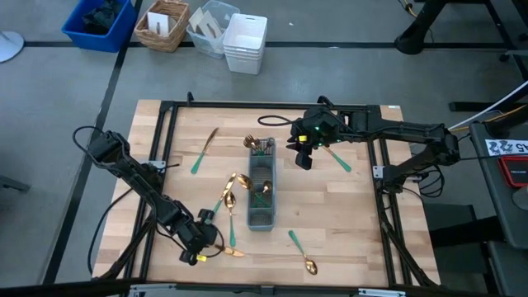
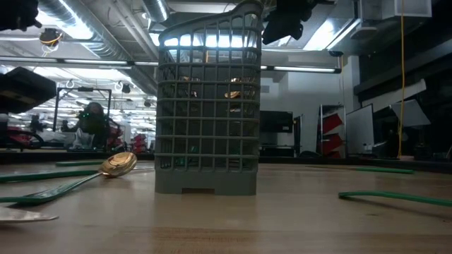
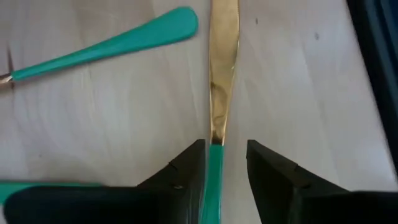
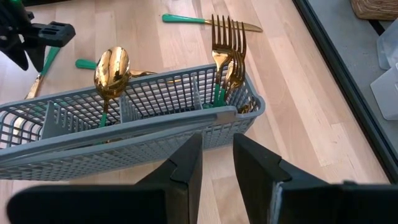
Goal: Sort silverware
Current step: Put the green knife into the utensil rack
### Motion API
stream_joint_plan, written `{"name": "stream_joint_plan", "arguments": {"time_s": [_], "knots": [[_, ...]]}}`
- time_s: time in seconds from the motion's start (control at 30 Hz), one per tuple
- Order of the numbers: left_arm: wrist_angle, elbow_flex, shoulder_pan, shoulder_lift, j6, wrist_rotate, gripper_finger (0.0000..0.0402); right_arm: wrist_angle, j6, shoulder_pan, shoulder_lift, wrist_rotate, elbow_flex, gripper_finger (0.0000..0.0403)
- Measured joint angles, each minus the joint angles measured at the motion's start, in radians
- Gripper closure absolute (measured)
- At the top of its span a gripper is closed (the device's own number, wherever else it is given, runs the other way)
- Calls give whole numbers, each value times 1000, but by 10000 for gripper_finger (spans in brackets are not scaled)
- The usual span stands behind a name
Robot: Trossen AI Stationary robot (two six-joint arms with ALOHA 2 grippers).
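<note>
- The left gripper (image 1: 200, 250) hangs low over the near-left corner of the wooden table (image 1: 355, 223), its fingers (image 3: 186, 168) apart with a knife (image 3: 222, 81) lying flat on the wood between them; the pads do not look pressed onto the green handle, so nothing seems clamped.
- The right gripper (image 1: 302, 157) hovers just beside the far end of the grey caddy (image 1: 261, 194), fingers a little apart and empty.
- The silverware is split: two forks (image 4: 229, 46) stand in the caddy's end compartment, a spoon (image 4: 111, 71) stands upright further along, and more gold shows through the mesh.
- Loose pieces lie scattered on the table: one far-left (image 1: 203, 152), a pair just left of the caddy (image 1: 228, 196), one near the front edge (image 1: 302, 252), one under the right arm (image 1: 337, 158).
- By my reckoning these pieces are light, stiff and thin, with glossy gold heads that would slip between hard fingers; lying flat, they leave little to get under.
- The painted handle near its middle looks the better place to pinch, across the narrow width.
- No brand or label can be read on the silverware or caddy; a white tag at the far right edge (image 1: 505, 147) carries dark marks too small to make out.
</note>
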Motion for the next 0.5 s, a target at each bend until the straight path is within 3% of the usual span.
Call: {"name": "stream_joint_plan", "arguments": {"time_s": [0.33,0.5], "knots": [[-61,50,23,10,37,2,290,0,0,0,0,0,0,310],[-109,109,35,72,113,61,290,0,0,0,0,0,0,310]]}}
